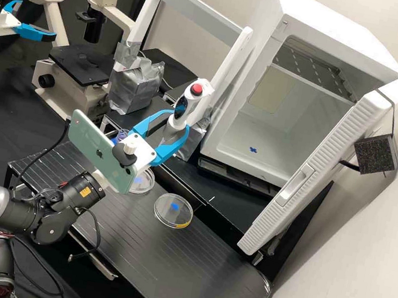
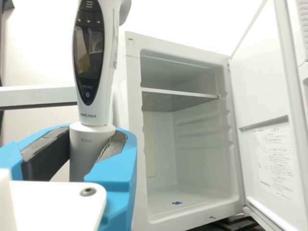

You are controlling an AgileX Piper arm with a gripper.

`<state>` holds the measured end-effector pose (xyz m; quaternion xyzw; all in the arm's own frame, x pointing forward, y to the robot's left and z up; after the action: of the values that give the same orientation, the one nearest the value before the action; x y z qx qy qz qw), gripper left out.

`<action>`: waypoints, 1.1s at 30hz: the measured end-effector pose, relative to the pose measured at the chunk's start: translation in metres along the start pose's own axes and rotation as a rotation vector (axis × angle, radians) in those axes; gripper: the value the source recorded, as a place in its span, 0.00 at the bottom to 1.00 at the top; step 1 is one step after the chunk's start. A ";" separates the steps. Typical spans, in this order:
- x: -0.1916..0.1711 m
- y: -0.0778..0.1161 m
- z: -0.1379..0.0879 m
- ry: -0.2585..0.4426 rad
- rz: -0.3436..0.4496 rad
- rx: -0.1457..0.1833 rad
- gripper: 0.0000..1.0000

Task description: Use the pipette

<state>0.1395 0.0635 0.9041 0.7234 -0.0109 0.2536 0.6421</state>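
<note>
Going left to right in the high view, we first see a beige microscope with a flat black stage. Next comes a flat, pale green phone, mounted on the arm behind the white gripper with two curved, bright blue fingers. Near the microscope stands a boxy block wrapped in silver tape, at the foot of the left leg of a tall white frame with a grey crossbar. On the black, grooved bench lies a round, clear dish with a blue mark, partly hidden by the arm.

Our gripper is clamped on a slim white pipette with a red top button and a dark oval display panel. We see it held above the bench, close to upright; in the wrist view the dark pads press on both sides of its grey lower section.

To the right of the first dish lies a second round, clear dish, marked blue and yellow. Farther right stands a boxy white fridge with a slotted metal shelf, its door open.
</note>
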 end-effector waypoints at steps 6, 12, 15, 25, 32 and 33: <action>0.000 -0.001 0.000 0.003 -0.008 -0.001 0.00; 0.000 -0.002 -0.001 0.008 -0.022 -0.003 0.00; 0.000 -0.003 -0.001 0.010 -0.027 -0.005 0.00; 0.000 -0.005 -0.003 0.019 -0.040 -0.004 0.00; -0.002 -0.007 -0.006 0.037 -0.049 -0.005 0.00; -0.002 -0.007 -0.006 0.037 -0.049 -0.005 0.00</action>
<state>0.1381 0.0693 0.8976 0.7169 0.0178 0.2510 0.6502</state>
